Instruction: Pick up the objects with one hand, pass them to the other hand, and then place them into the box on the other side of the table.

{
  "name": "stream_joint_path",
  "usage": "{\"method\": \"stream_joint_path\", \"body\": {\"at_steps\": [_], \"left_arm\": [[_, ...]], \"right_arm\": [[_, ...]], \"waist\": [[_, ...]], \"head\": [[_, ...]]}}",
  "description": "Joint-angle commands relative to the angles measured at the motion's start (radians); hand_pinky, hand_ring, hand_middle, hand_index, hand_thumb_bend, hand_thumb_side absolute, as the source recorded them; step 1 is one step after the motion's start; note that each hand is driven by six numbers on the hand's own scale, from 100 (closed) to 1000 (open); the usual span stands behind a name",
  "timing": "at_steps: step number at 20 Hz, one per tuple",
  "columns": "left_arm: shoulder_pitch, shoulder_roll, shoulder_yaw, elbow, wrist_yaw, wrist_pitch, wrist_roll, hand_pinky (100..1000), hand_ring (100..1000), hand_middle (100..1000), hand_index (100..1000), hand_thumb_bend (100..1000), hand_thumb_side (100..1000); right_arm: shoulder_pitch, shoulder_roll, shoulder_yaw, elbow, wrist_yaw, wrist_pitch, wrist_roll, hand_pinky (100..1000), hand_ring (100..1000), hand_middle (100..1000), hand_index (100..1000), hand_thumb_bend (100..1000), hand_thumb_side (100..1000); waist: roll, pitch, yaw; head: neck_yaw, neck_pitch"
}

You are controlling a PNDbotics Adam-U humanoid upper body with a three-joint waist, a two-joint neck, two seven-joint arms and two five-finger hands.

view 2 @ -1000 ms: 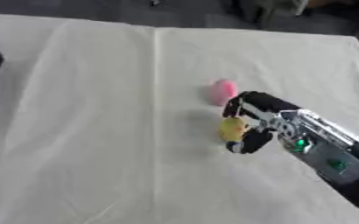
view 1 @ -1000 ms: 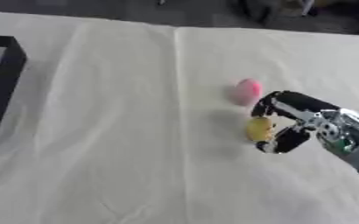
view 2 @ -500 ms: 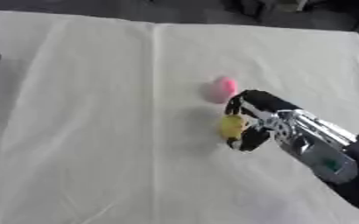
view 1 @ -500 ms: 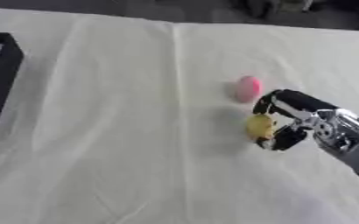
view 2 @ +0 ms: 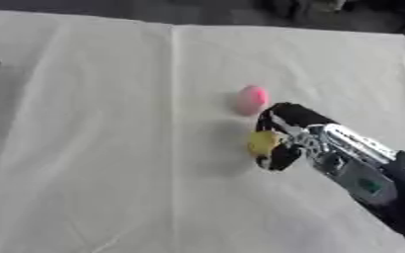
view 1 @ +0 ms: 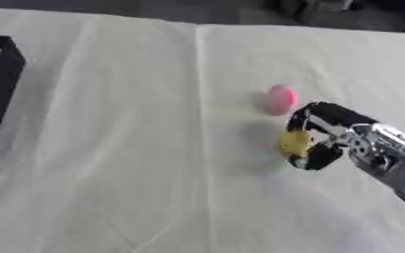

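A small yellow object [view 1: 293, 143] sits in my right hand [view 1: 320, 134], whose fingers and thumb curl round it just above the white cloth. My right arm comes in from the lower right. A pink egg-shaped object [view 1: 280, 99] lies on the cloth just beyond the hand, a little apart from it. The black box [view 1: 0, 84] stands at the left edge, only partly in view. My left hand shows in neither view.
A white cloth [view 1: 137, 148] with long creases covers the whole table. Dark shapes lie past the far edge at the top.
The right hand keeps its hold on the yellow object and has hardly moved. The picture has shifted slightly, so the box shows less at the left.
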Motion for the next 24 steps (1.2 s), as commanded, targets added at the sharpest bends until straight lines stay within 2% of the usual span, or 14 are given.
{"method": "stream_joint_path", "body": {"at_steps": [1,5,6,11,19,24], "left_arm": [[-0.002,0.007,0.022,-0.018,-0.005,-0.001,0.003,904,717,727,905,381,771],[0.002,0.001,0.025,-0.018,-0.002,-0.001,0.007,908,716,724,903,375,773],[0.003,0.0,0.025,-0.018,-0.001,-0.001,0.008,910,716,722,903,375,774],[0.005,-0.003,0.027,-0.018,0.004,-0.001,0.008,912,713,717,902,375,777],[0.009,0.0,0.028,-0.018,0.007,0.001,0.002,913,711,711,902,372,785],[0.01,0.008,0.032,-0.018,0.006,0.002,-0.001,914,710,709,900,369,783]], "right_arm": [[-0.014,-0.033,0.002,0.004,0.029,0.011,-0.001,717,675,561,635,300,100],[-0.021,-0.039,0.014,0.008,0.081,-0.002,-0.009,722,638,514,596,260,100],[-0.022,-0.041,0.016,0.009,0.097,-0.009,-0.009,712,607,479,564,244,100],[-0.024,-0.044,0.019,-0.006,0.123,-0.057,-0.025,656,561,435,525,197,100],[-0.021,-0.05,-0.016,-0.034,0.052,-0.102,-0.089,604,543,419,517,196,100],[-0.034,-0.026,-0.07,-0.034,-0.036,-0.141,-0.198,584,537,415,522,195,100]], "waist": [[0.006,-0.016,0.002],[0.007,-0.016,0.004],[0.007,-0.015,0.005],[0.008,-0.016,0.004],[0.008,-0.021,-0.003],[0.011,-0.026,-0.01]], "head": [[-0.005,-0.015],[-0.01,-0.018],[-0.011,-0.019],[-0.012,-0.017],[-0.006,-0.014],[0.006,-0.013]]}}
